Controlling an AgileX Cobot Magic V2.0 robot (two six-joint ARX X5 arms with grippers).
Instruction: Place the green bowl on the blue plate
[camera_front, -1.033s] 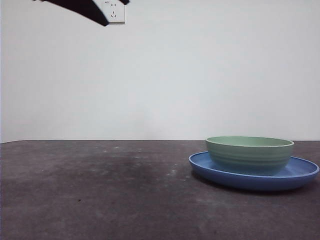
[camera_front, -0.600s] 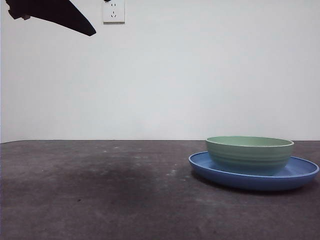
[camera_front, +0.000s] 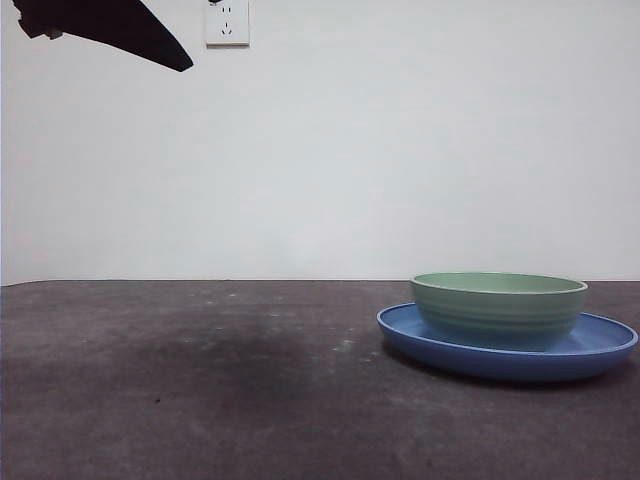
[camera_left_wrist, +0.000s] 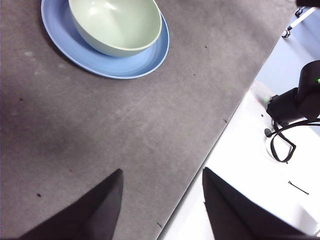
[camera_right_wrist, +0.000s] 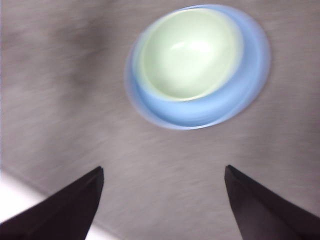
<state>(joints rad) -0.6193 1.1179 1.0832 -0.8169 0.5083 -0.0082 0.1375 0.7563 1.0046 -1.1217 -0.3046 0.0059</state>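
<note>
The green bowl (camera_front: 498, 308) stands upright inside the blue plate (camera_front: 600, 350) at the right of the table. In the left wrist view the bowl (camera_left_wrist: 116, 25) and plate (camera_left_wrist: 150, 59) lie far off from my left gripper (camera_left_wrist: 162, 170), which is open, empty and high above the table near its edge. In the right wrist view, which is blurred, the bowl (camera_right_wrist: 189, 52) sits in the plate (camera_right_wrist: 200, 112). My right gripper (camera_right_wrist: 163, 167) is open, empty and high above them. A black arm tip (camera_front: 110, 25) shows at the front view's top left corner.
The dark grey table (camera_front: 200, 380) stretches left of the plate. A white wall socket (camera_front: 227, 20) is on the back wall. Past the table edge (camera_left_wrist: 220, 130) is a white surface with black gear and a cable (camera_left_wrist: 292, 105).
The black arm tip at the top of the front view has moved left, uncovering the wall socket. The bowl and plate have not moved.
</note>
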